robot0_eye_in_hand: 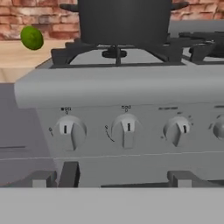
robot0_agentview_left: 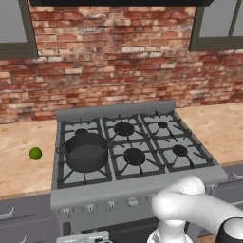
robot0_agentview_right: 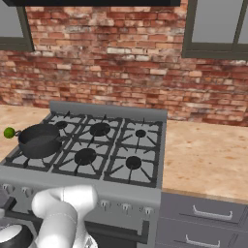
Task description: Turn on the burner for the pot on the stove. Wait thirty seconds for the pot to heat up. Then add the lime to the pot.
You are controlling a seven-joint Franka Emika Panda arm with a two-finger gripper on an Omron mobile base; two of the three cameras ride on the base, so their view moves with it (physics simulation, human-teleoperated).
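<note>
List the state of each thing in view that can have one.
pot: upright, lidless, on the front left grate.
lime: loose on the counter left of the stove, not in the pot.
knobs: pointers upright and alike.
burner: no flame visible under the pot.
gripper: jaws open, holding nothing, facing the knobs.

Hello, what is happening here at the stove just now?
The robot arm is low in front of the stove, its open gripper facing the row of front knobs and holding nothing. The pot sits on the front left burner; no flame shows. The lime lies on the counter left of the stove, not yet added.
</note>
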